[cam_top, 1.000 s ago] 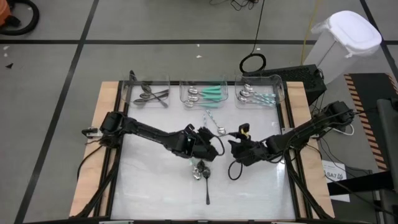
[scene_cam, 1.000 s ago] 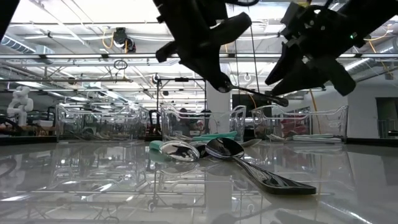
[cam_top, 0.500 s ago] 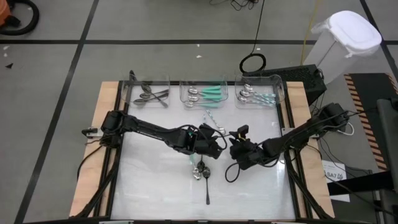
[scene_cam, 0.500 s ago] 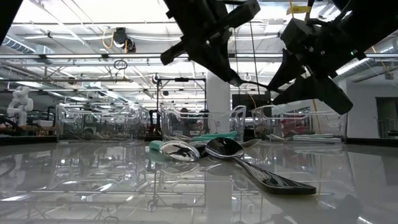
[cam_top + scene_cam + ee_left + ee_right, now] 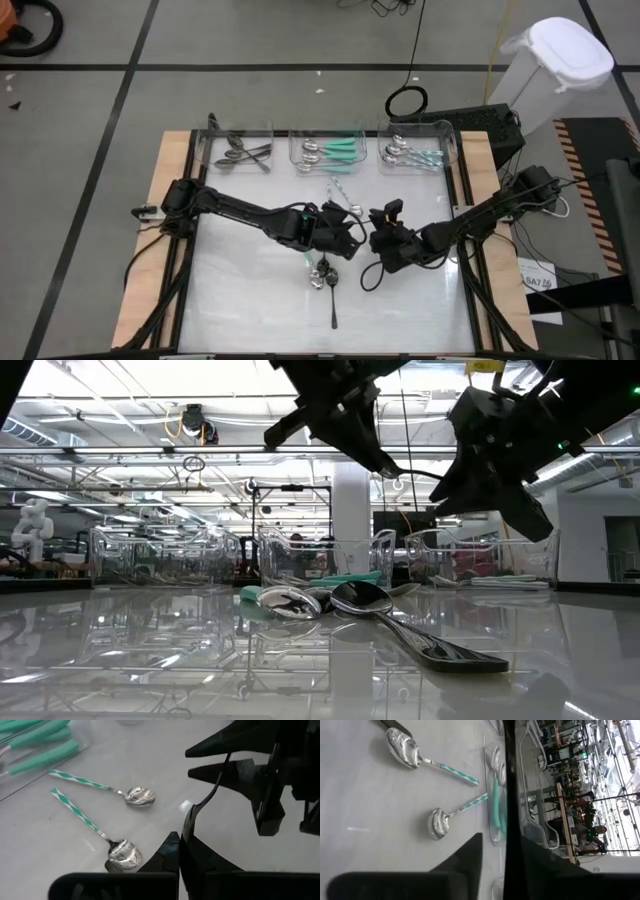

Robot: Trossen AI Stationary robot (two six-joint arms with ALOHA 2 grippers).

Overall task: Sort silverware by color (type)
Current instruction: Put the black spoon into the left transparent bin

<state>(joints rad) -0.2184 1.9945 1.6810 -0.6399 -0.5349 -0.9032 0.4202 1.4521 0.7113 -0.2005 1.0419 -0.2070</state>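
**Handover mid-air: dark spoon passing left to right**

Nearest me, at 6 o'clock from the arms, a small heap on the counter: a long dark spoon touching a shiny spoon with a teal handle. Not sorted yet.

Above counter centre, the left gripper has its fingers pressed together, pinching one end of a thin dark utensil held clear of the surface. The right gripper faces it from 3 o'clock.

Change in the last second: the right fingers have narrowed from wide spread to close either side of the utensil's free end. A sliver of gap shows on one side, so I read it as not clamped yet.

My take: the grip is about to switch; left shouldn't let go until right bites.

Just past them at 12 o'clock, two teal-patterned spoons lie loose. At the far edge sit three clear bins: dark, teal and pale-blue pieces.
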